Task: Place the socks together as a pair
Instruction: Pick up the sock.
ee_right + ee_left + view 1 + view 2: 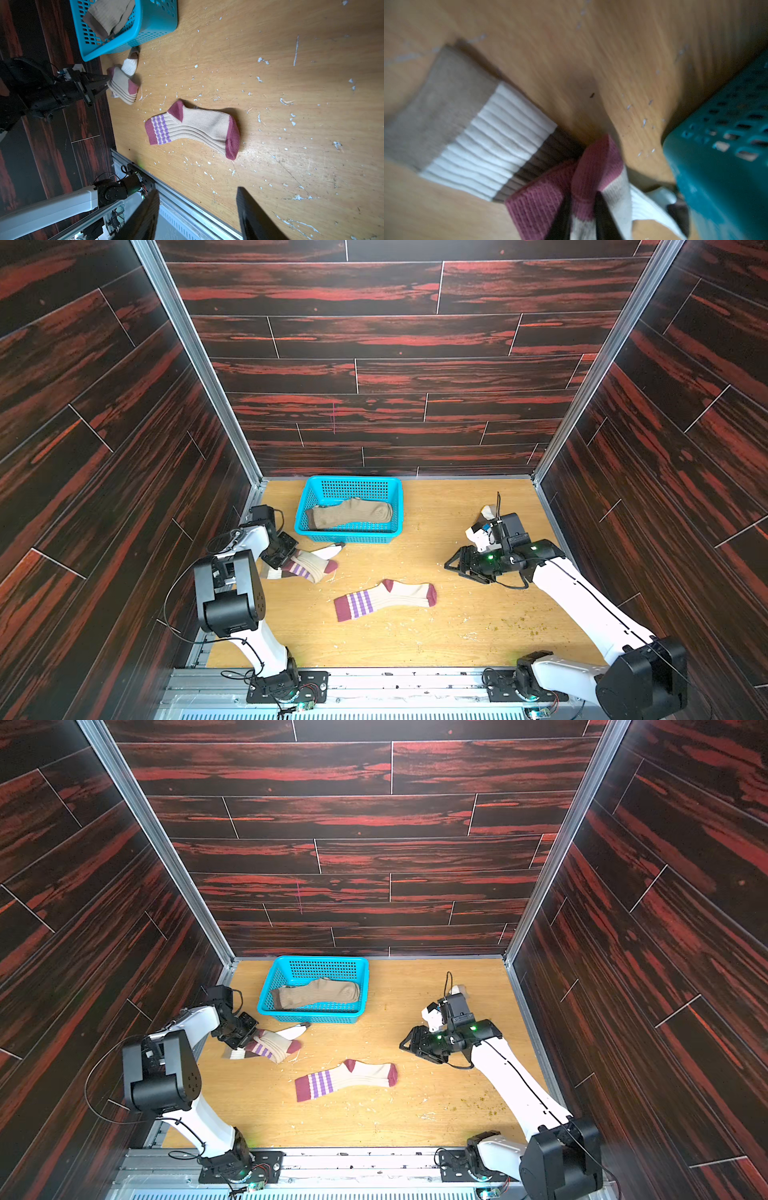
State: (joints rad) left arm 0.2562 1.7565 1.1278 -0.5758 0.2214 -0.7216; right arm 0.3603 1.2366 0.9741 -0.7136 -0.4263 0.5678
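Crumpled striped sock (309, 566): where does it lie?

At the left side of the table (415, 635), just in front of the blue basket (349, 537), bunched on top of a white banded sock (498, 141). The left gripper (583, 197) has its fingers (604, 218) pinched on a fold of the maroon toe.

And its mate?

The flat striped sock (386, 598) lies mid-table, apart from the bunched one, toward the robot's right and nearer the base rail. Its long axis runs roughly across the table, with the striped cuff toward the left arm and the maroon toe toward the right.

Which arm is closer to it?

The right gripper (457, 568), I'd judge. It hangs near the toe, jaws apart and empty. But the left one grips the partner, so the carry looks like its job: lift clear of the white sock, travel rightward and toward the base, then lay it along that same axis.

Any risk?

The white sock underneath touches the cuff, so it might drag along.

Anything else there?

Tan socks (353, 512) in the basket.

Labels, writing?

None that can be read on socks, basket or arms.
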